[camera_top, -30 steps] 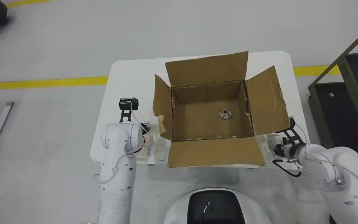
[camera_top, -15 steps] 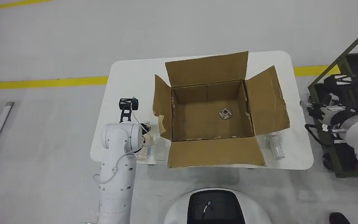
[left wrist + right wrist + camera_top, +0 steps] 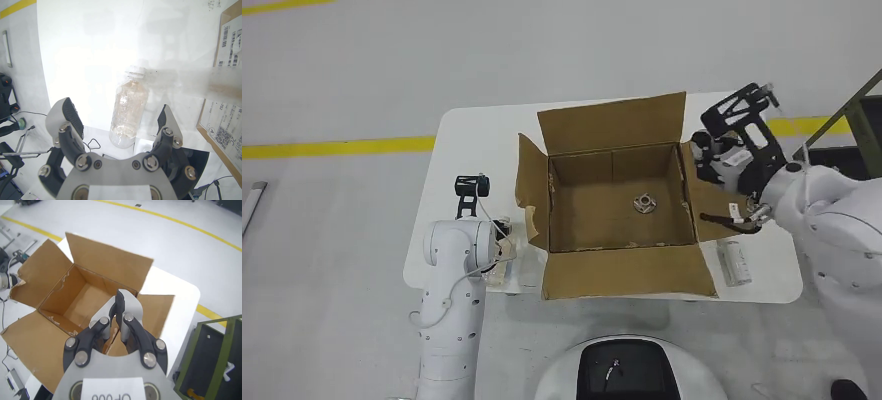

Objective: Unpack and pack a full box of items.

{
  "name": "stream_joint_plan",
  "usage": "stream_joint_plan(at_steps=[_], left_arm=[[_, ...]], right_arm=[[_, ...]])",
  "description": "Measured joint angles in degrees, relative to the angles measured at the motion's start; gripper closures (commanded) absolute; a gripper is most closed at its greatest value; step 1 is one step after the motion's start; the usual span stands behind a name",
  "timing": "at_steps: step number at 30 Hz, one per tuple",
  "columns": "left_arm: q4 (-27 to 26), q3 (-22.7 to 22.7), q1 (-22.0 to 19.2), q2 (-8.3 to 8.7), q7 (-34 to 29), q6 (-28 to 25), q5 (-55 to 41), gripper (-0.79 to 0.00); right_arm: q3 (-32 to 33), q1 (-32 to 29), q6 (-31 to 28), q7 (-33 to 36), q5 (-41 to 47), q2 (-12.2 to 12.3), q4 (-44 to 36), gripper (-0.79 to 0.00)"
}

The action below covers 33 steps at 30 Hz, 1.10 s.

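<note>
Left jaws gape wide, empty; the clear crumpled plastic bottle (image 3: 130, 111) lies straight ahead of their gap on the white surface (image 3: 90, 56), long axis running away, cap far. Right jaws, pinched shut, hang over the open brown cardboard box (image 3: 612, 125), farther off.

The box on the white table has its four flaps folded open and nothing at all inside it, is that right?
Not quite. The box on the white table does have its four flaps folded open, but it is not empty. The top view shows one small round metal part lying on its floor.
</note>
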Motion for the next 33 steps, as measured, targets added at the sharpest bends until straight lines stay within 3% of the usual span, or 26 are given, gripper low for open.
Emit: stream_joint_plan(at_steps=[7,13,33], left_arm=[[0.00,0.00,0.00,0.00,0.00,0.00,0.00,-0.785],[0.00,0.00,0.00,0.00,0.00,0.00,0.00,-0.785],[0.00,0.00,0.00,0.00,0.00,0.00,0.00,-0.785]], right_arm=[[-17.17,2.79,2.54,2.57,-10.13,-1.53,9.56,0.000],[-24.59,4.62,5.61,3.88,-18.03,-2.85,15.27,0.000],[-26.93,6.48,4.95,3.06,-20.78,-3.82,18.23,0.000]])
